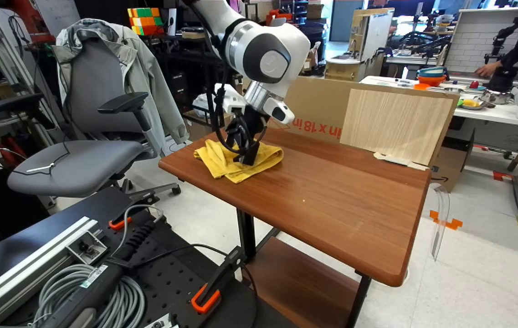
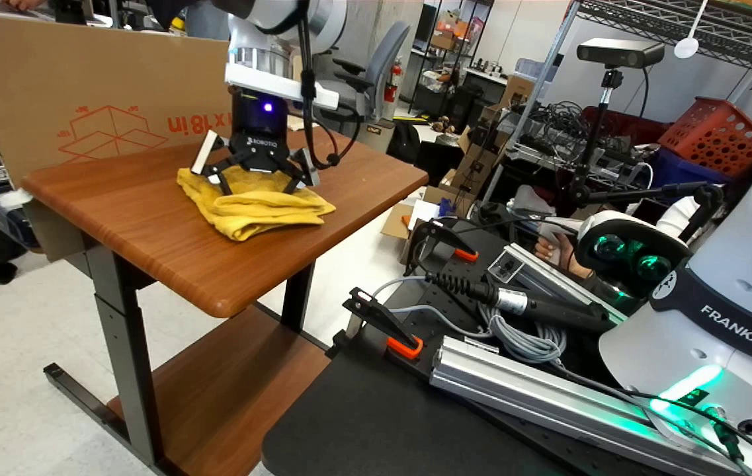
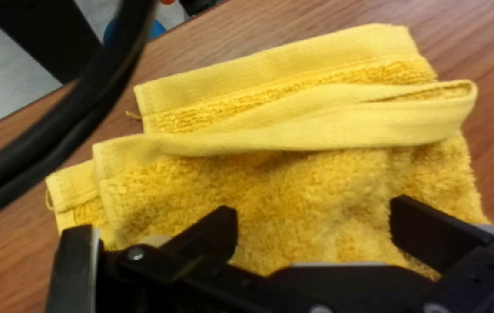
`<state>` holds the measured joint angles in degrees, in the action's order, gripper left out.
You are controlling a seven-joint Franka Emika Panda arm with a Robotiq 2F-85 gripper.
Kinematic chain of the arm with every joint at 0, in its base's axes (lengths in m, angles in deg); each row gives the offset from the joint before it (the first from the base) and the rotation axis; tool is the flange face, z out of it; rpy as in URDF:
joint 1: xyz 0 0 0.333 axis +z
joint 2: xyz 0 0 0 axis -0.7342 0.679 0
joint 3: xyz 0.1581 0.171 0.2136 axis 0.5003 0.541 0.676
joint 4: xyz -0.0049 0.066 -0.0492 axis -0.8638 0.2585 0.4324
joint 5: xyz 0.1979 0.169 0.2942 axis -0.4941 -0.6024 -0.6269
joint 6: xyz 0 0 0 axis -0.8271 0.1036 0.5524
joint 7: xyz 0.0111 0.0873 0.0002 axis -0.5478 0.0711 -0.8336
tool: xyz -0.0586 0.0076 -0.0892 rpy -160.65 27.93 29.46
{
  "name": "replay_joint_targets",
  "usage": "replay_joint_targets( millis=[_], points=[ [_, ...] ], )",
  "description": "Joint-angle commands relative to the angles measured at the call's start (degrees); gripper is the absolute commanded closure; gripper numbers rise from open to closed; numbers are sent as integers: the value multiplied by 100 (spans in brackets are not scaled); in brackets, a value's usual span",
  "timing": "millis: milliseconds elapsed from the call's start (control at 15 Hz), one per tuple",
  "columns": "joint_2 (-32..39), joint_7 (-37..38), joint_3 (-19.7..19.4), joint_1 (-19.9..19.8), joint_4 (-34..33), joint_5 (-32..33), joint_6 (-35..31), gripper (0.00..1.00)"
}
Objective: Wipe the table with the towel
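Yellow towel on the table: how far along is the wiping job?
Done: the black gripper is down at the folded yellow cloth towel. In hand: nothing looks gripped; the fingers stand apart, cloth showing between them. Left: probably gripping it, then wiping the reddish-brown wooden table; whether any part is wiped can't be told.

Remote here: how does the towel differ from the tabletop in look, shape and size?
The towel is mustard yellow, while the tabletop is reddish-brown with wood grain. The towel lies folded and rumpled; the tabletop is flat, with rounded corners. The towel covers only part of the much larger tabletop. Both show in all three views.
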<state>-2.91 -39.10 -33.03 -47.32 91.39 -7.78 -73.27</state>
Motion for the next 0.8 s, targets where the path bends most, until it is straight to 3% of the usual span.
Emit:
replay_joint_targets(
  millis=[0,400,733],
  points=[
    [543,303,150,35,-997,-443,621,0],
    [848,704,30,207,-1817,-454,208,0],
    [1111,734,-429,-164,-2349,-306,-299,0]
  ],
)
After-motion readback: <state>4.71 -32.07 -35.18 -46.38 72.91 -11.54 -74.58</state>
